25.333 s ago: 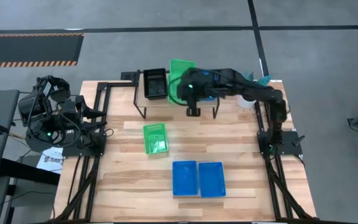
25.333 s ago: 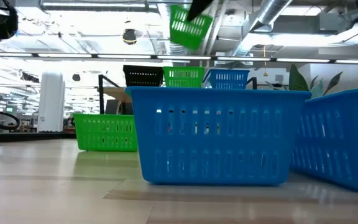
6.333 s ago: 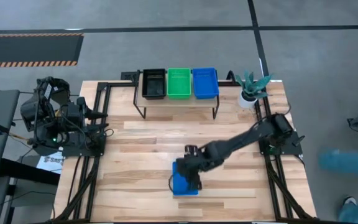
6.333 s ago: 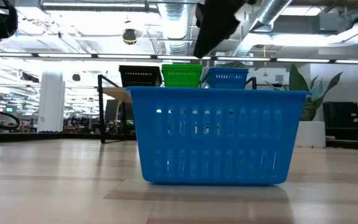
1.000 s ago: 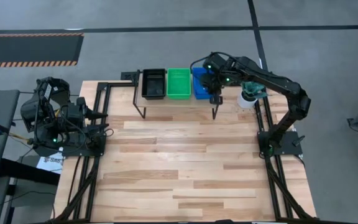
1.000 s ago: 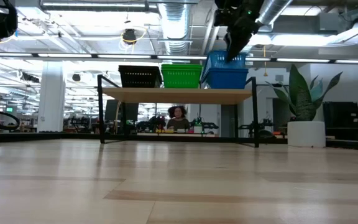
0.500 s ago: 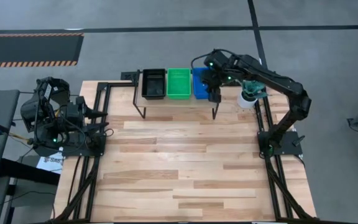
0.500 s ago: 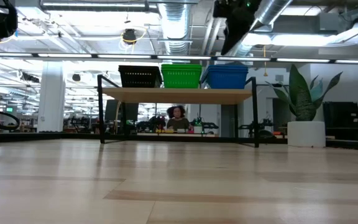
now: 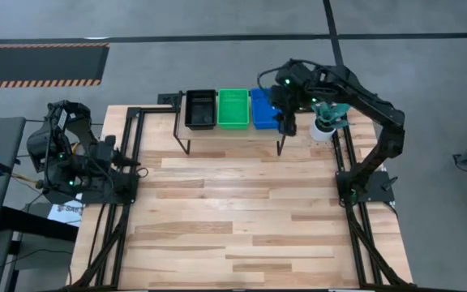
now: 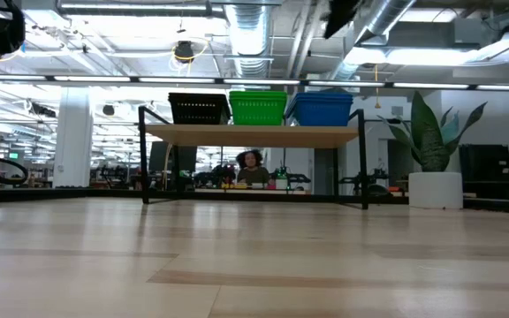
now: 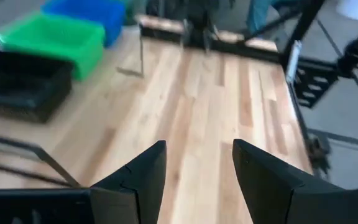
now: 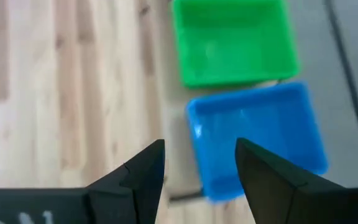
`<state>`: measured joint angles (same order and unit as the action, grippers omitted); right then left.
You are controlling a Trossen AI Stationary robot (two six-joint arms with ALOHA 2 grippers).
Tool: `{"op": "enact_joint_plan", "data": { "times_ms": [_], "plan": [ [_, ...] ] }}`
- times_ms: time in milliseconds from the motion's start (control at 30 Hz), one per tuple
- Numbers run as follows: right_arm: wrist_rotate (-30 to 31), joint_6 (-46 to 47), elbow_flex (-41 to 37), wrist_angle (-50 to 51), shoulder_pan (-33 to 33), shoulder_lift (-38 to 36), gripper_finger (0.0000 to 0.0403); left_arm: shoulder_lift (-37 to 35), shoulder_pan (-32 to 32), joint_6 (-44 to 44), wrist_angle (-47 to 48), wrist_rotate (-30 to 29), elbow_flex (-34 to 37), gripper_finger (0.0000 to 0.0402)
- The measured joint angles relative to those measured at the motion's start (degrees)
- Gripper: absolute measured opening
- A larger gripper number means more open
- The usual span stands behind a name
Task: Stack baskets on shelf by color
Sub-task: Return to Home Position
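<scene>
The wooden tabletop (image 9: 242,219), made of pale planks, filled the foreground. At its far edge stood the shelf (image 10: 250,134), a light top on thin black legs. On the shelf top, side by side and touching, sat the black baskets (image 9: 201,109), the green baskets (image 9: 233,108) and the blue baskets (image 9: 263,108), with the blue ones at the right end. The right gripper (image 12: 199,144) hung above that right end, fingers spread apart and holding nothing. The left gripper (image 11: 198,144) sat folded at the table's left edge, fingers likewise apart and empty. A potted plant (image 9: 328,118) stood just right of the shelf. Beyond the shelf, a person (image 10: 251,163) showed in a hall with ceiling ducts (image 10: 246,18) and a white column (image 10: 72,137).
</scene>
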<state>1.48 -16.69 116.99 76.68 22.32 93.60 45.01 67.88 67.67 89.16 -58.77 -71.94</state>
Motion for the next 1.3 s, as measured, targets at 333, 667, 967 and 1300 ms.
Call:
{"op": "enact_joint_plan", "data": {
  "times_ms": [333,667,967,1300],
  "plan": [
    [-6.5,-0.3,1.6,9.0,-2.8,-3.0,0.0215,-1.0,0.0,0.4,0.6,-14.1,0.0,0.0174],
    [-22.6,3.0,-18.9,-8.5,-0.9,-28.7,0.0214,-15.4,1.8,-3.3,0.9,-16.0,1.1,0.0174],
    [-21.4,18.2,-56.5,-38.1,-3.6,-56.6,0.0215,-31.5,10.7,1.0,-3.7,-22.5,17.9,0.0174],
    [-16.0,31.5,-84.8,-61.4,-3.6,-77.1,0.0213,-38.5,13.8,17.6,-7.8,-26.2,34.1,0.0174]
  ]
}}
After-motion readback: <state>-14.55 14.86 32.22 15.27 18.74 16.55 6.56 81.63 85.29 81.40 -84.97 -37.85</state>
